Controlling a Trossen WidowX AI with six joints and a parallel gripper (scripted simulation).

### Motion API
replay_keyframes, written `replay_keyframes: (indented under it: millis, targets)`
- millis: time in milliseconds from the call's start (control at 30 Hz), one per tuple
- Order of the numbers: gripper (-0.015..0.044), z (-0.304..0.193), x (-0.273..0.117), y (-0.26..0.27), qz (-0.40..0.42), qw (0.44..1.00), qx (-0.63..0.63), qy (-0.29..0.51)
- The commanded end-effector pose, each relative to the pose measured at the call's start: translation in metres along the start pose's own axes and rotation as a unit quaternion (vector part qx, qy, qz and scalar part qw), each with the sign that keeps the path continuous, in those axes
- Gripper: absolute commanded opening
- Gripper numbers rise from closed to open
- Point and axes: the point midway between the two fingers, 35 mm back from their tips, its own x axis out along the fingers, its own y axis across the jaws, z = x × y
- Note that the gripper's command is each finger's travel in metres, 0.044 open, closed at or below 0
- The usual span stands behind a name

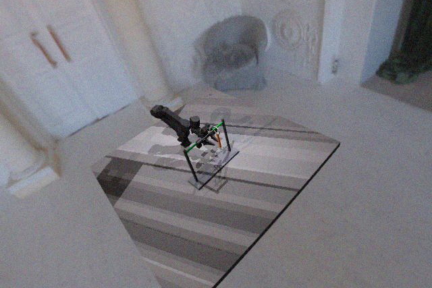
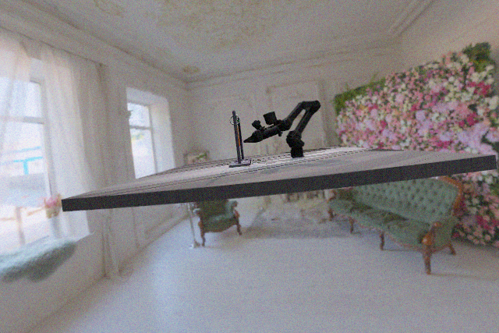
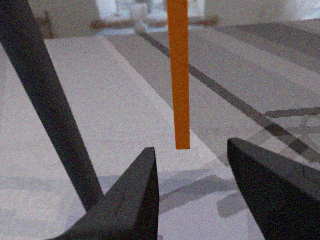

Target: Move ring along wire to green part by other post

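The pale ring (image 1: 217, 129) hangs around the wire at the green part (image 1: 219, 124) next to the far post (image 1: 226, 135). Its orange handle (image 1: 219, 140) (image 3: 180, 80) (image 2: 239, 141) hangs down almost straight. My gripper (image 3: 191, 151) (image 2: 245, 142) is open and empty. In the wrist view the handle's lower end shows beyond and between the fingertips, and the exterior view shows the tips a little to the arm's side of the handle, apart from it. The thin grey wire runs to the other green part (image 1: 190, 147) at the near post (image 1: 190, 166).
The far post also stands left of the fingers in the wrist view (image 3: 50, 100). Both posts stand on a thin base on the striped table (image 1: 279, 162) (image 2: 281, 185). The arm reaches over from behind the wire, its wrist camera housing above the gripper.
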Motion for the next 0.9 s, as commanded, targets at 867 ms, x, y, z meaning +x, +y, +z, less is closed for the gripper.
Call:
replay_keyframes:
  millis: [867]
  targets:
    - [0.0317, 0.003, -0.024, 0.002, 0.000, 1.000, 0.001, -0.001]
